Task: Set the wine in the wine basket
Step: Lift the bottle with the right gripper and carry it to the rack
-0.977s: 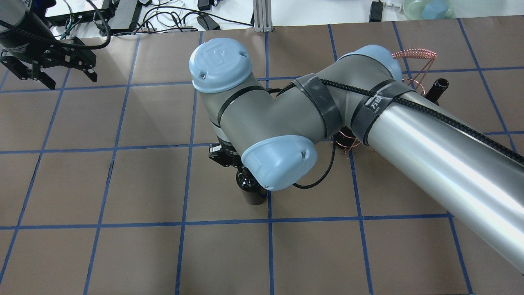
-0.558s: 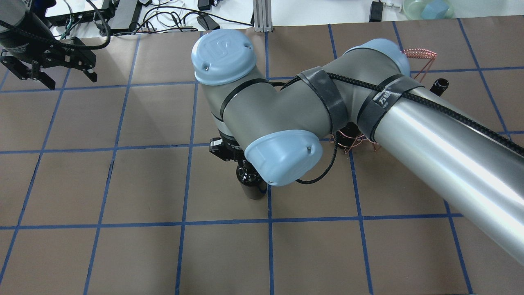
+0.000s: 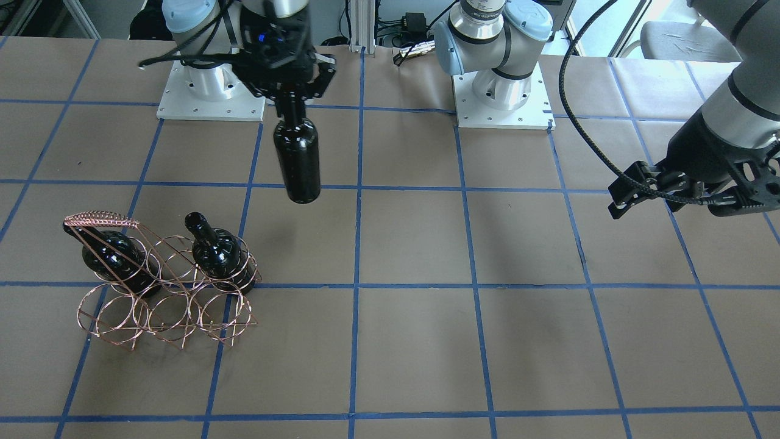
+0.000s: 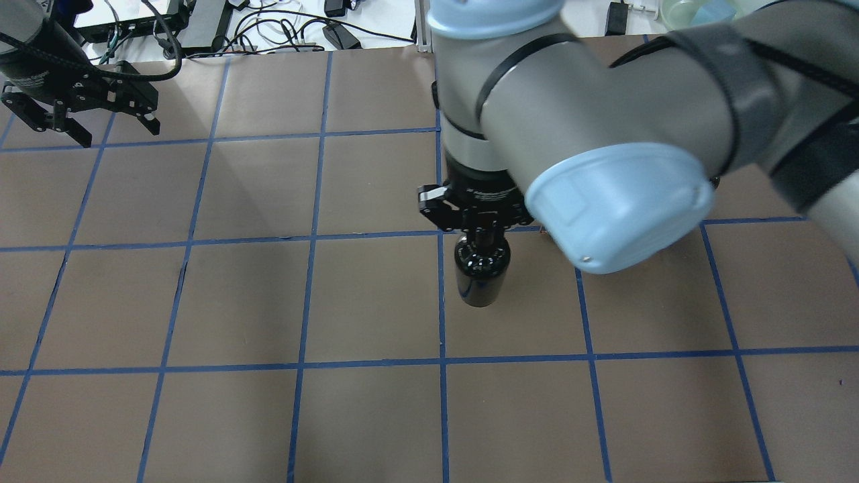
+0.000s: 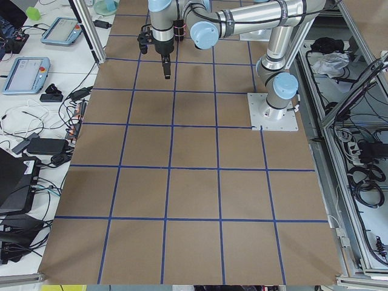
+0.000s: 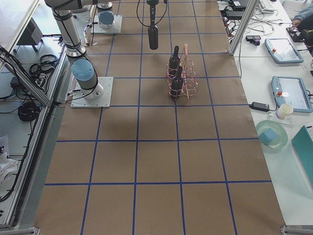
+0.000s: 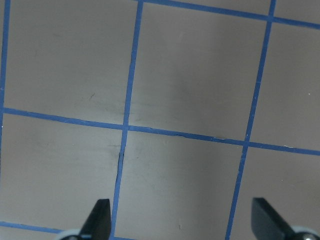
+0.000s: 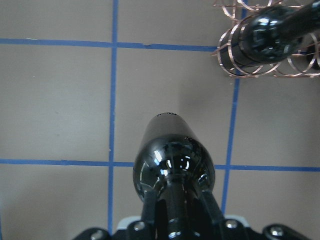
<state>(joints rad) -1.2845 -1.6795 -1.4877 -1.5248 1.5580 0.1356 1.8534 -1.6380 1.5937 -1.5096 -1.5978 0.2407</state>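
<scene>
- the bottle [image 3: 297,160] is gripped at its neck by the right tool [image 3: 292,97], whose fingers are closed on the glass just above the shoulder, so it hangs upright with its base down
- it appears to be lifted clear of the worktop [image 3: 487,353], which is judged to keep the base from dragging on the way across
- the neck grasp leaves the whole body free, and this is judged to suit feeding it base-first into a ring
- the bottle is held well apart from the basket [image 3: 164,317], which sits on the worktop farther from the robot's bases and farther toward its right
- a racked bottle [image 3: 113,259] stands under the handle [image 3: 97,217] and another racked bottle [image 3: 216,253] stands at the opposite end, both with necks pointing straight up
- the space between them looks unfilled and is taken as the likely target
- because the racked bottles stand upright, the held one can probably stay upright to match as it is pushed in
- two risks are judged: the glossy neck could slip in the fingers, and the thin wire could be shoved or caught by the base
- the left tool [image 7: 182,222] is spread wide with nothing between its fingers, and it is held over bare worktop on the robot's left, far from the basket, so the carrying arm's path is left unobstructed
</scene>
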